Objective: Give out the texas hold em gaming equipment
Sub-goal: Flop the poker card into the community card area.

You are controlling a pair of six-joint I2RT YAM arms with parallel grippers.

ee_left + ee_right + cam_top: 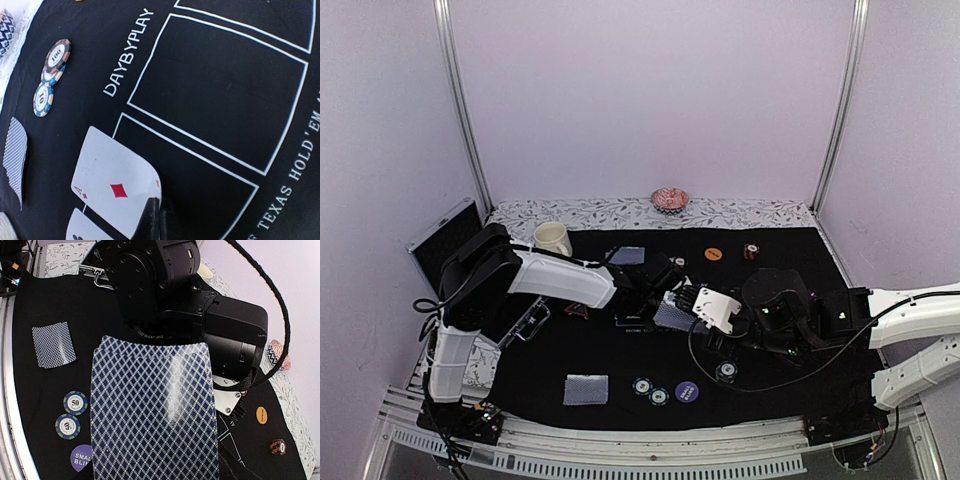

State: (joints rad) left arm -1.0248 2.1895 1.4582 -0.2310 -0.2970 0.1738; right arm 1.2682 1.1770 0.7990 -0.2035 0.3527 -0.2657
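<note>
My left gripper point(156, 220) is shut on the corner of a face-up ace of diamonds point(117, 185), just above the black mat's white boxes. In the top view that gripper point(655, 283) is at mid-table. My right gripper point(686, 312) meets it there, holding a deck of blue-diamond-backed cards point(155, 410) that hides its fingers. A card point(586, 389) lies face down near the front. Two chips point(642, 386) and a purple button point(687, 391) lie to its right. An orange button point(713, 254) and a chip stack point(751, 252) are at the back.
A cream mug point(552, 238) stands at the back left by an open case point(445, 235). A pink dish point(669, 199) sits on the floral cloth behind the mat. Near the left arm are a red-outlined triangle point(577, 311) and another card point(627, 256).
</note>
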